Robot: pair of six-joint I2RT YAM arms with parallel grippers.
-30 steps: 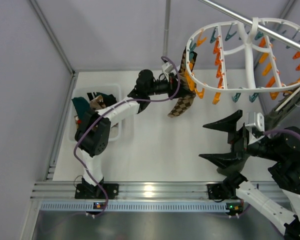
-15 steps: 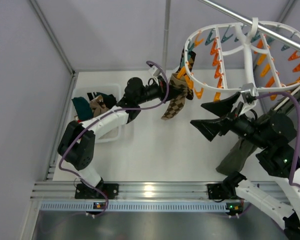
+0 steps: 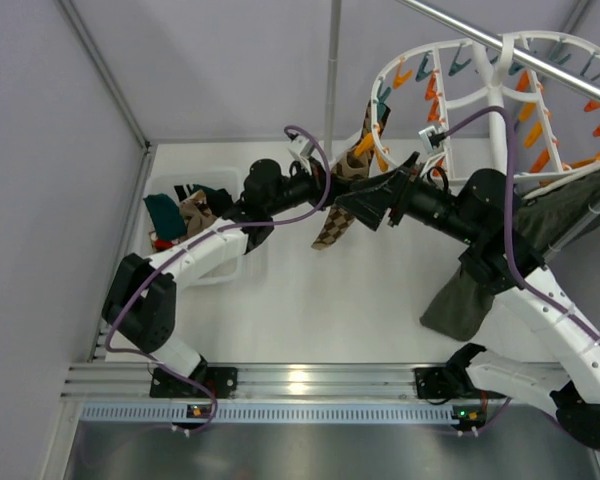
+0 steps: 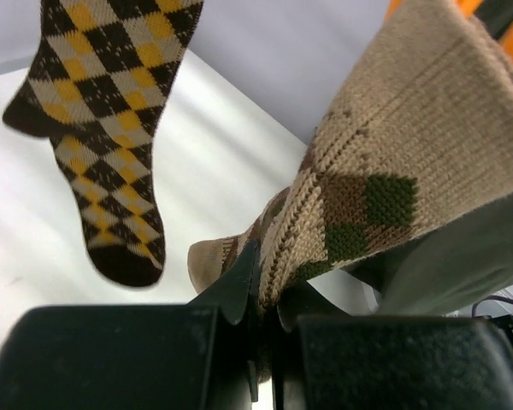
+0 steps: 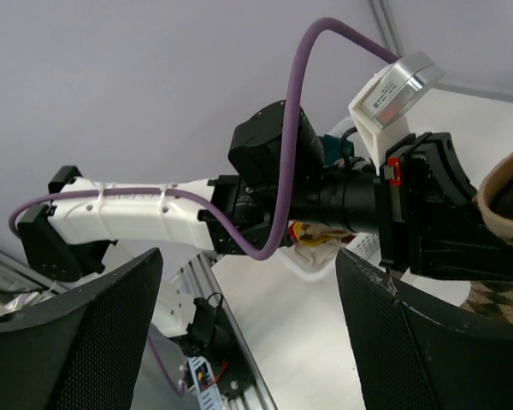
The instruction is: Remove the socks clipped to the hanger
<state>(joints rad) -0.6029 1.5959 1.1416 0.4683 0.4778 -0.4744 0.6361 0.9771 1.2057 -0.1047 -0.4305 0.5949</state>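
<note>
White bench [image 3: 310,310], boxed in by pale grey walls. Far left of the hanger [image 3: 500,110]: clear bin [image 3: 230,272], holding a teal sock [image 3: 163,215] and a beige sock [image 3: 193,208] side by side. Close to the hanger's left rim: left pincer [image 4: 265,295] clamped tight on a tan diamond sock [image 4: 368,171], green and brown checks; brown-and-yellow argyle sock [image 4: 111,128] dangling just beside. Right pincer [image 5: 252,265] spread wide, gripping nothing, facing the left one. Under the hanger's right side: dark green garment [image 3: 460,300], draped down.
</note>
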